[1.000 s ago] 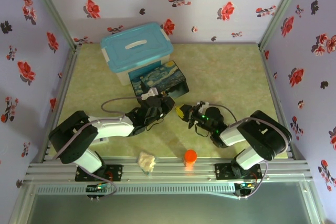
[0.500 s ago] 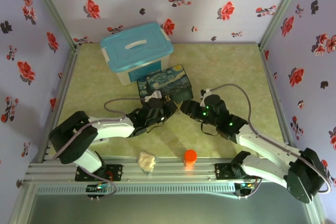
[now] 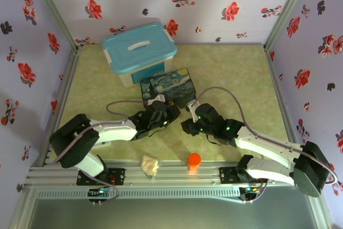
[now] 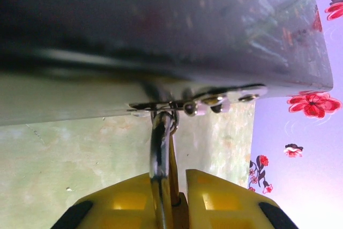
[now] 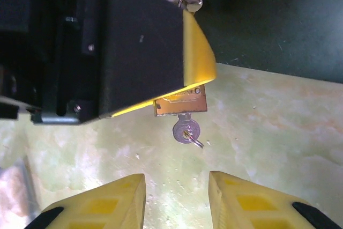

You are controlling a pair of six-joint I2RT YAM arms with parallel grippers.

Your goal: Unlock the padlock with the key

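Observation:
The padlock (image 5: pixel 180 100) has a brass body, and its thin shackle (image 4: pixel 161 138) passes through the hasp of the starry tin box (image 3: pixel 171 85). My left gripper (image 4: pixel 179 178) is shut on the padlock body, its yellow fingers (image 4: pixel 222 197) on either side. In the right wrist view the left gripper (image 5: pixel 134 41) holds the padlock with its keyhole end facing the camera. The small grey key (image 5: pixel 186 131) sticks in that end, a tiny ring through its head. My right gripper (image 5: pixel 177 197) stands open a short way from the key, touching nothing. In the top view the left gripper (image 3: pixel 167 112) and right gripper (image 3: pixel 185 127) are close together.
A clear bin with a blue lid (image 3: pixel 139 51) stands behind the tin box. An orange round cap (image 3: pixel 194 159) and a crumpled pale scrap (image 3: pixel 150 164) lie at the near edge. Floral walls close in the green mat (image 3: pixel 230 79), with free room at right.
My right arm has swung and stretched out, and its gripper has drawn back from the padlock towards the near side. The left gripper has stayed on the padlock.

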